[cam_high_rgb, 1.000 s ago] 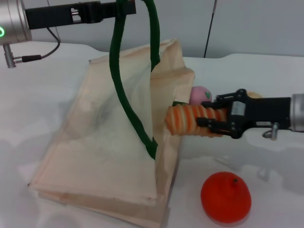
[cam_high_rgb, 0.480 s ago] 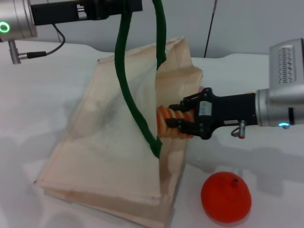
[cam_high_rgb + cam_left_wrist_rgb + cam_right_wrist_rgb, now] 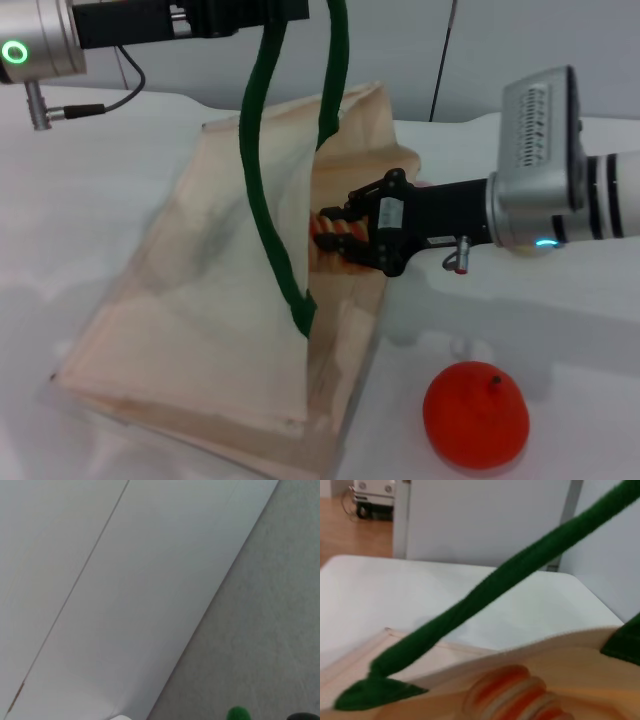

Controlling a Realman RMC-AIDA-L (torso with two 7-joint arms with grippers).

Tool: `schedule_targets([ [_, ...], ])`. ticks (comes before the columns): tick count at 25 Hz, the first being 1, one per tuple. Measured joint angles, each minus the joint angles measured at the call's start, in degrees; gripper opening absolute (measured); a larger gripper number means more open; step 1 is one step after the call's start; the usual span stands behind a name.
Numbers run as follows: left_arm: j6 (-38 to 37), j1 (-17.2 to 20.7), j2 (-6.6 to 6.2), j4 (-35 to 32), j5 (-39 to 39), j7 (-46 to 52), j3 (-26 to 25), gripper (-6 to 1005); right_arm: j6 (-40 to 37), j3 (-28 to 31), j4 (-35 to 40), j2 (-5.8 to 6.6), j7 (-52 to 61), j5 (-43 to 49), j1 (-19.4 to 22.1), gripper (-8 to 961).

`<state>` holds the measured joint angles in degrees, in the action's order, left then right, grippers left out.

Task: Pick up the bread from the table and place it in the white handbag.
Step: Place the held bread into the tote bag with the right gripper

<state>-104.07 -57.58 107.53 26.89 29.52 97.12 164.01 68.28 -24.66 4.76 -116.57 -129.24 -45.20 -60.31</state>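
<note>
Gripping the bread (image 3: 332, 238) between its fingers, the right gripper (image 3: 345, 232) is reaching into the mouth of the handbag (image 3: 200, 330), with the roll's far end lying inside the opening. The left gripper (image 3: 262, 12) is holding a green handle (image 3: 262, 190) high, clamped on it, lifting the bag's upper side off the table (image 3: 80, 200). An orange fruit (image 3: 476, 415) is sitting near the bag's corner.

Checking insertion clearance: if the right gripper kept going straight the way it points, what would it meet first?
Probably the white handbag's inner fabric wall. The right gripper, shut on the bread, points into the opening; the green handle may hang nearer, but depth is unclear.
</note>
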Motion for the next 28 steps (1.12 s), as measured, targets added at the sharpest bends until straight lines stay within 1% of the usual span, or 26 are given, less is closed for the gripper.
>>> schedule_targets([
  [2, -0.01, -0.14, 0.04, 0.0, -0.04, 0.0, 0.0, 122, -1.22, 0.1, -0.66, -0.01, -0.39, -0.03, -0.31, 249],
  [3, -0.01, -0.16, 0.05, 0.0, -0.06, 0.0, 0.0, 125, -3.69, 0.21, -1.74, -0.03, -1.29, -0.43, -0.76, 249],
  [7, -0.01, -0.17, 0.05, -0.08, -0.08, -0.01, 0.0, 136, -5.24, 0.37, -2.41, -0.13, -2.32, -1.04, -0.91, 250],
  [14, 0.0, -0.17, 0.06, -0.09, -0.08, -0.06, 0.0, 155, -4.83, 1.35, -3.57, -0.21, -3.69, -2.3, -1.05, 240],
  [18, 0.0, -0.16, 0.12, -0.09, -0.08, -0.12, 0.0, 166, -4.89, 3.56, -3.62, -0.17, -3.71, -2.32, -0.71, 233],
  [24, 0.0, -0.08, 0.21, -0.09, -0.08, -0.13, 0.0, 182, -5.34, 4.84, -3.59, -0.13, -3.74, -2.36, -0.01, 276],
  [28, 0.0, -0.07, 0.21, -0.09, -0.08, -0.12, 0.0, 193, -5.39, 4.84, -3.42, -0.06, -3.74, -2.36, 0.3, 466],
])
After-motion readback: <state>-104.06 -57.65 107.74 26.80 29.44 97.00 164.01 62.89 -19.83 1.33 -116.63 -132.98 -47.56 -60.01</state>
